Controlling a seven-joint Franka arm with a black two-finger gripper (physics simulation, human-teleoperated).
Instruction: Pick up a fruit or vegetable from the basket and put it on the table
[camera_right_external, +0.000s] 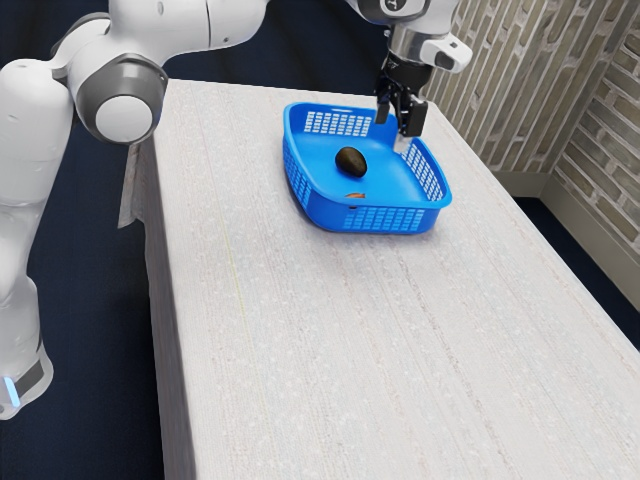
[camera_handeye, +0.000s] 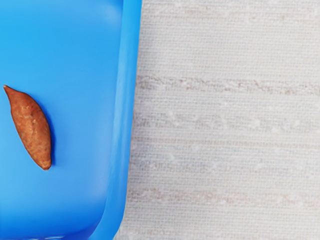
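Claw (camera_right_external: 397, 127) near basket (camera_right_external: 376, 220) — avocado (camera_right_external: 351, 162), sweet potato (camera_handeye: 32, 129) inside

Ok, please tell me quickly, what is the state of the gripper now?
Gripper: open, holding nothing, over the side of the blue basket.

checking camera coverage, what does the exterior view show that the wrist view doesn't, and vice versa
Exterior view: the arm, the open gripper, a dark oval item, the basket's latticed sides and the brick wall. Wrist view: the sweet potato's full outline. Both: the basket, the table and, as a sliver in the exterior view, the sweet potato.
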